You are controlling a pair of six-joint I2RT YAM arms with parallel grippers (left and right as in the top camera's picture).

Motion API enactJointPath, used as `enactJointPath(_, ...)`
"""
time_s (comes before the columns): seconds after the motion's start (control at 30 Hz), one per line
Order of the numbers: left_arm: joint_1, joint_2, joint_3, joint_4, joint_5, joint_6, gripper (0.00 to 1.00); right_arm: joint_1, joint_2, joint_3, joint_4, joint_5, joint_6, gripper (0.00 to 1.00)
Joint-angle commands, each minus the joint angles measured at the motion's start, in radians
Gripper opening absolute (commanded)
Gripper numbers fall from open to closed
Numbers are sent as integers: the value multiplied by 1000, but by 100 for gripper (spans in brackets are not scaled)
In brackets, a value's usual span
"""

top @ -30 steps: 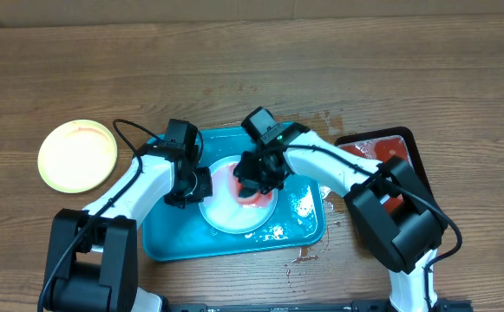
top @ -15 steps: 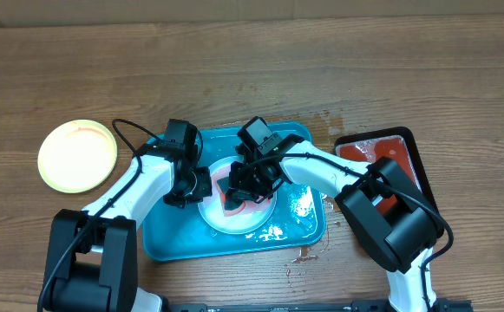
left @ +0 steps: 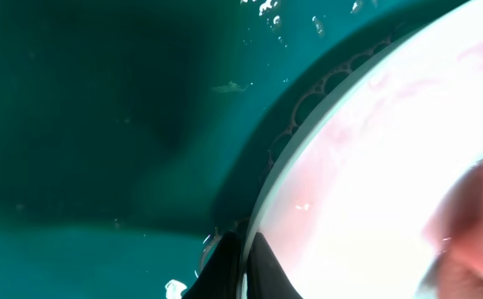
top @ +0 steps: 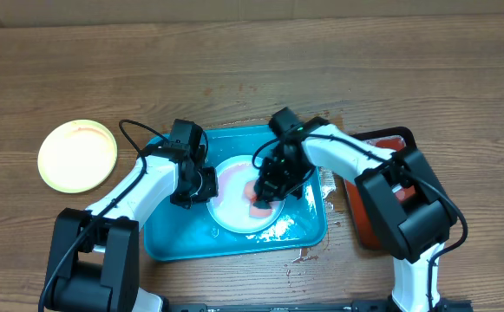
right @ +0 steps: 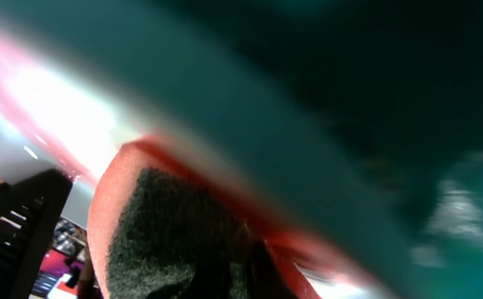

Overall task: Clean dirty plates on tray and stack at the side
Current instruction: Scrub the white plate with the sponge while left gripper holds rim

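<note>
1. Overhead: blue tray (top: 169,238) at centre-bottom of frame, wet, w/ droplets in its lower right.
2. White plate (top: 230,208) lies flat mid-tray, faint pink smear on it.
3. L gripper (top: 201,185) at the white plate's left rim, fingers pinched tight on the rim; wrist cam agrees.
4. R gripper (top: 269,191) over the plate's right half, clamped on a pink sponge (top: 258,196) w/ dark scrub face. Sponge touches plate.
5. Yellow plate (top: 76,154) on table (top: 252,78) at far left, well apart from blue tray.
6. Black tray (top: 412,143) w/ red pad (top: 382,143) just right of blue tray, partly hidden by R arm.
</note>
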Motion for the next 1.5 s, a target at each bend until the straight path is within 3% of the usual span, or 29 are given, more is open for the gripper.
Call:
enactJointPath(0.0, 11, 5, 3, 0, -48, -26, 4, -40, 48, -46, -11, 253, -17, 4)
enactJointPath(0.17, 11, 5, 3, -3, -48, -26, 4, -46, 48, -15, 0, 321, -16, 4)
enactJointPath(0.27, 11, 5, 3, -14, -48, -24, 5, -46, 48, 62, -45, 478, -21, 4)
enactJointPath(0.43, 11, 5, 3, -23, -48, -21, 5, -43, 48, 197, -116, 631, -156, 4)
enactJointPath(0.77, 11, 5, 3, -22, -48, -22, 5, 79, 48, 222, -99, 520, -352, 4)
enactJointPath(1.13, 11, 5, 3, -23, -48, -22, 4, 260, 54, 220, 45, 378, -327, 4)
enactJointPath(1.33, 11, 5, 3, -25, -48, -22, 4, 235, 54, 220, 69, 433, -233, 4)
enactJointPath(1.47, 11, 5, 3, -30, -48, -22, 4, 143, 54, 220, 61, 513, -173, 4)
